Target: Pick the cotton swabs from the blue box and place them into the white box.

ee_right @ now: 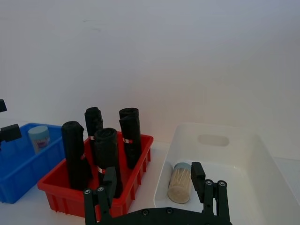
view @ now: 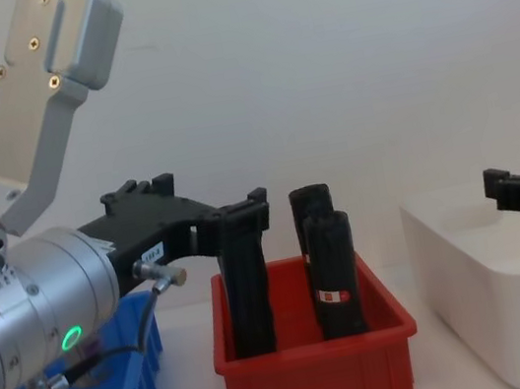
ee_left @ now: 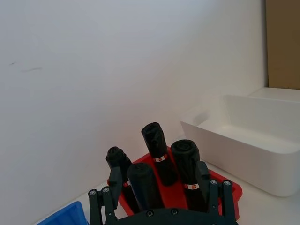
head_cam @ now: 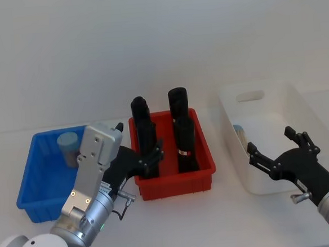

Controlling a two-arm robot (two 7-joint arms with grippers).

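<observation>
Straight ahead of my left gripper (ee_left: 158, 193), its fingers spread, four tall black cylinders (ee_left: 159, 152) stand packed in the red bin (head_cam: 177, 185) and bar the way. The blue box (head_cam: 37, 166) off to its left is open-topped, with one swab tub (head_cam: 68, 147) by its far wall. Below my right gripper (head_cam: 270, 140), likewise spread, the white box (head_cam: 277, 115) lies open and roomy, save another swab tub (ee_right: 179, 183) against its left wall.

cotton swabs tub (head_cam: 67, 143) in blue box (head_cam: 35, 172) partly behind left arm (head_cam: 96, 156), white box (view: 477, 298) cut by chest view's edge

Two cotton swabs (ee_right: 38, 138) (ee_right: 179, 183), four black cylinders (ee_right: 75, 150), one blue box (ee_right: 23, 178), red box (ee_right: 65, 199), white box (ee_right: 213, 127).
</observation>
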